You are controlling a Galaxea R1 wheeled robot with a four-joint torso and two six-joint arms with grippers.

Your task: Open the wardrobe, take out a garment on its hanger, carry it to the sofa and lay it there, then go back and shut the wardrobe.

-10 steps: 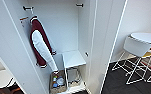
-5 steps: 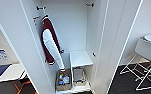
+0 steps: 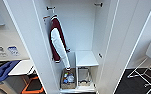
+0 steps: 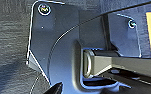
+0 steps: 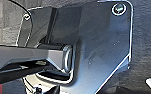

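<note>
Gripper fingers on both wrists impossible to make out, grasp cannot be told, dark carpet (image 4: 8,50) beneath them, wardrobe (image 3: 76,37) standing open ahead, maroon jacket (image 3: 57,41) hanging inside, low white shelf (image 3: 86,58), basket (image 3: 68,79) on its floor.

No text, brand, number or sign could be read anywhere. Two small pale labels with bluish printing (image 3: 6,50) were seen on the light wall left of the tall white open wardrobe (image 3: 104,50), but their print was too blurred to be made out. A small reddish tag (image 3: 45,17) was seen on the wardrobe's inner left panel, likewise unreadable.
</note>
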